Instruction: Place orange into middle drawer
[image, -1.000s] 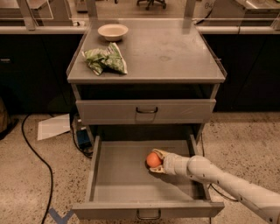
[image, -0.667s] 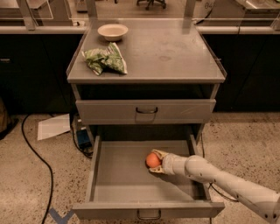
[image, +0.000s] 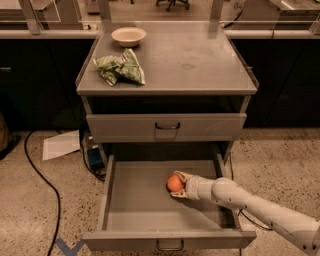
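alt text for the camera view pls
The gripper is releasing an orange inside the open middle drawer of a grey cabinet. On top sit a cream bowl and a green snack bag; the upper drawer is shut.

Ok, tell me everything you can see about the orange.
The orange is a round, smooth fruit, evenly orange, whole and unpeeled as far as it shows. It is low inside the open middle drawer, right of centre. The gripper reaches in from the right, and its pale fingers are opening on two sides of it. Whether it rests on the drawer floor cannot be told.
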